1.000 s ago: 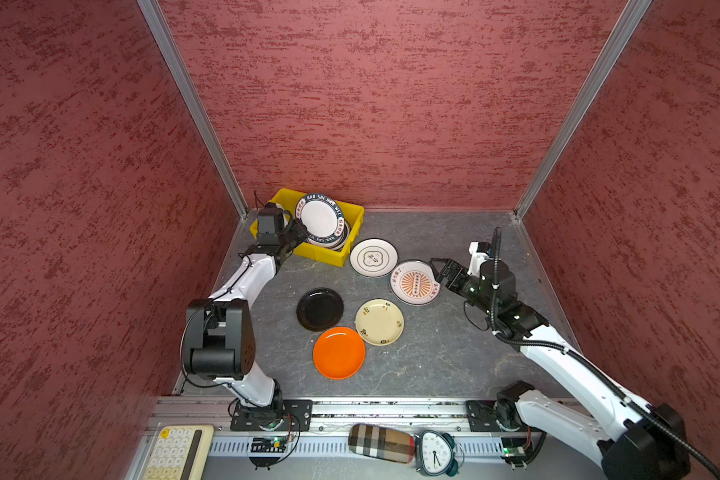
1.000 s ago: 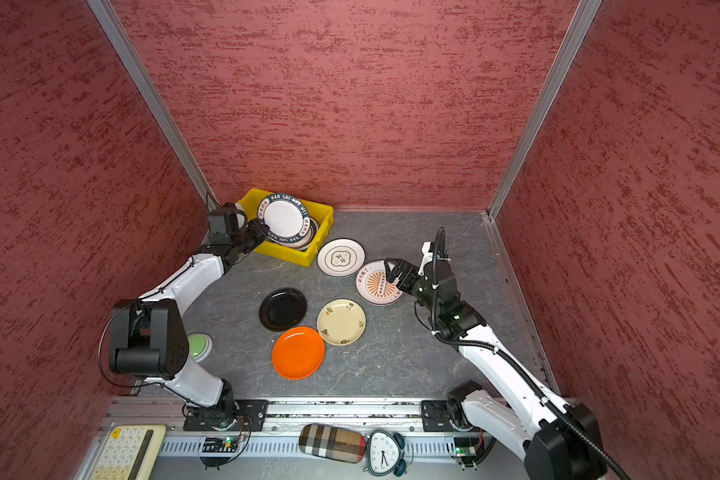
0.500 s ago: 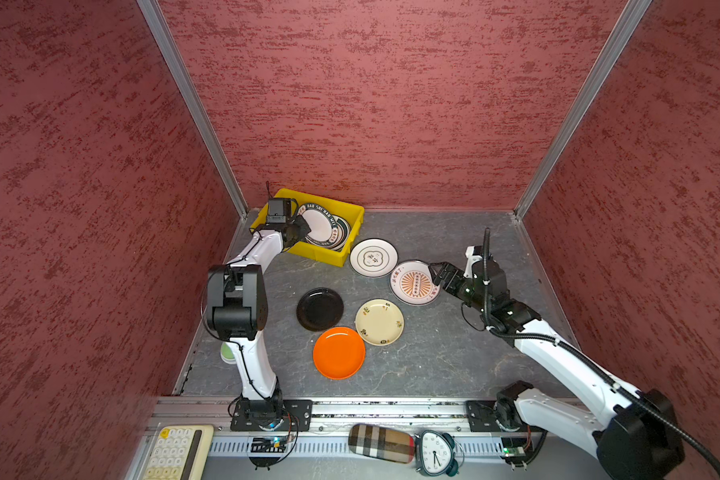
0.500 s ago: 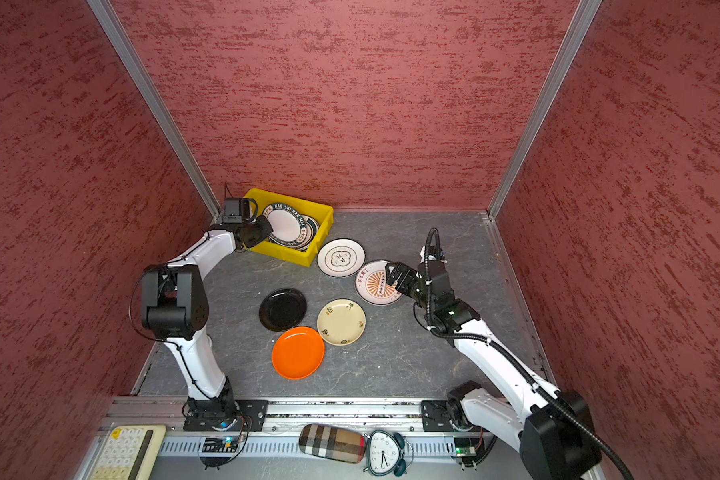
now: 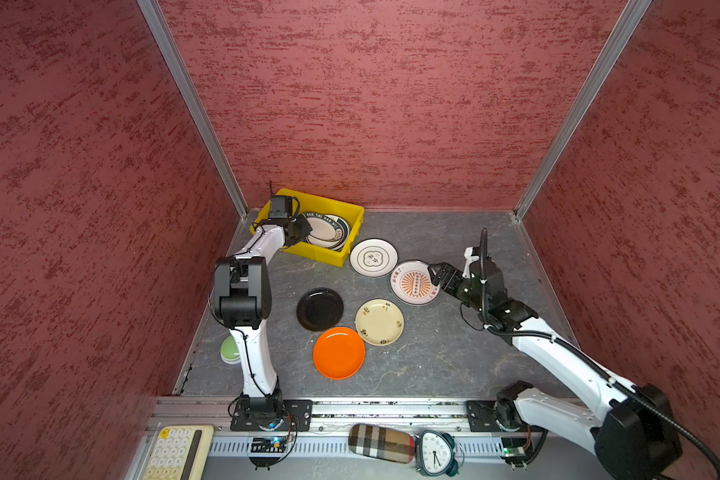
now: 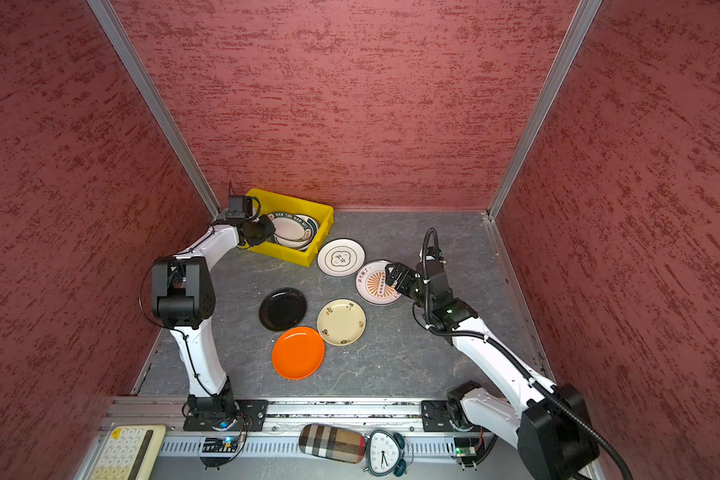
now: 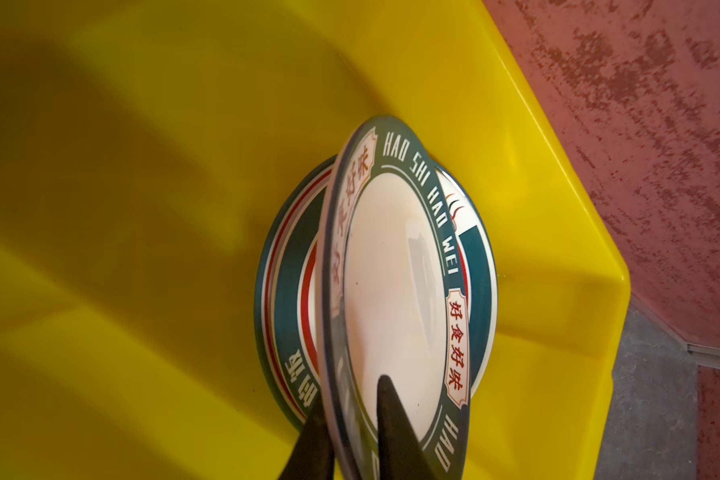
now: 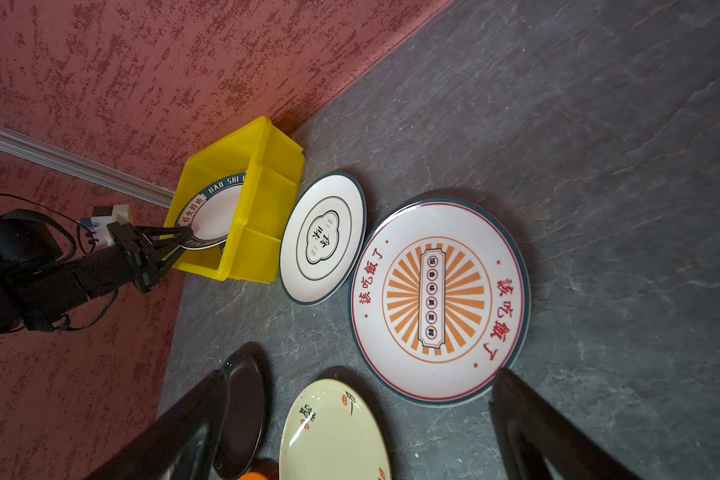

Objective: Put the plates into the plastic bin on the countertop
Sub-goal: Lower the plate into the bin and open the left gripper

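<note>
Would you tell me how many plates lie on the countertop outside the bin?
5: cloud plate beside the bin, sunburst plate right of it, black plate, cream plate and orange plate in the middle. A green round thing behind the left arm may be a sixth.

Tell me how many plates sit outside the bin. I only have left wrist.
Observer: Five on the countertop: black plate, orange plate, cream floral plate, cloud-outline plate, sunburst plate.
Operator: Right gripper?
Observer: The right gripper is open well above the counter near the sunburst plate, nothing held.
Operator: Anything else on the counter?
Observer: A pale green round object, half hidden behind the left arm.
</note>
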